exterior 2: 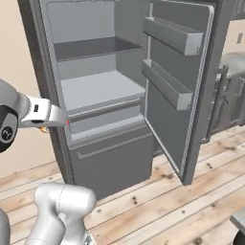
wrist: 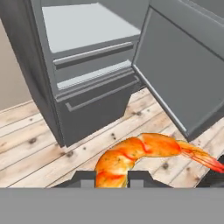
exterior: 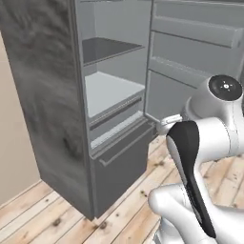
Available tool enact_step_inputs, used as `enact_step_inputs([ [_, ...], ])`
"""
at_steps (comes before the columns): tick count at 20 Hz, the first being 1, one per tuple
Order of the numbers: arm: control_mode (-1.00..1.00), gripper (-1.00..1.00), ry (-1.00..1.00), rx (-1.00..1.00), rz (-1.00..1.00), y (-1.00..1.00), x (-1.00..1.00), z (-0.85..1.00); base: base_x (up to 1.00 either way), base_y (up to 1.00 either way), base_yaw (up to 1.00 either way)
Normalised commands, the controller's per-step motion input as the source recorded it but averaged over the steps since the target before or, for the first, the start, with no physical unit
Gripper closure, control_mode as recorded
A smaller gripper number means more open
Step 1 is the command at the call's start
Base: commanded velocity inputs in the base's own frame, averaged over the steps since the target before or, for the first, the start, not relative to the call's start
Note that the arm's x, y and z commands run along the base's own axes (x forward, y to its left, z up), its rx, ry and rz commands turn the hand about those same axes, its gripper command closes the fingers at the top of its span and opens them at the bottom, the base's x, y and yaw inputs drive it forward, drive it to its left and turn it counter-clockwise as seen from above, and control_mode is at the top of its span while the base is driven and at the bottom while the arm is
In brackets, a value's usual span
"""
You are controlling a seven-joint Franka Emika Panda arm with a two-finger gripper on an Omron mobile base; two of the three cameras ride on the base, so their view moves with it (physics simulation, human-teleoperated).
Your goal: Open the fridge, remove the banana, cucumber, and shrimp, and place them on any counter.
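Observation:
The fridge (exterior: 47,95) stands with its door (exterior 2: 191,72) swung wide open to the right. Its pale inner shelves (exterior 2: 100,88) and door bins (exterior 2: 167,33) are bare. My gripper (wrist: 111,177) is shut on the shrimp (wrist: 140,151), a bright orange curled piece whose tail points right in the hand view. It hangs above the wooden floor in front of the fridge's lower drawer (wrist: 96,98). From the right base view the gripper (exterior 2: 48,117) sits left of the fridge body, with a bit of the orange shrimp (exterior 2: 44,128) under it. Banana and cucumber are out of view.
Light wooden plank floor (exterior 2: 158,201) spreads in front of the fridge. A beige wall (exterior: 12,162) lies to its left. Behind the open door, at the right, stand dark cabinets with bar handles (exterior 2: 221,95) under a pale top.

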Motion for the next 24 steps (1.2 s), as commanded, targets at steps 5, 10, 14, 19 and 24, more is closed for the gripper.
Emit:
enact_step_inputs([
  [5, 1.00, 1.00, 0.00, 0.00, 0.00, 0.00, 0.00, 0.00, -1.00, -0.26, -0.58],
  [10, 1.00, 1.00, 0.00, 0.00, 0.00, 0.00, 0.00, 0.00, -0.76, -0.49, -0.61],
  [14, 1.00, 1.00, 0.00, 0.00, 0.00, 0.00, 0.00, 0.00, -0.14, -0.82, -0.59],
  [19, 1.00, 1.00, 0.00, 0.00, 0.00, 0.00, 0.00, 0.00, 0.15, -0.66, -0.42],
  [24, 1.00, 1.00, 0.00, 0.00, 0.00, 0.00, 0.00, 0.00, 0.50, -0.22, -0.33],
])
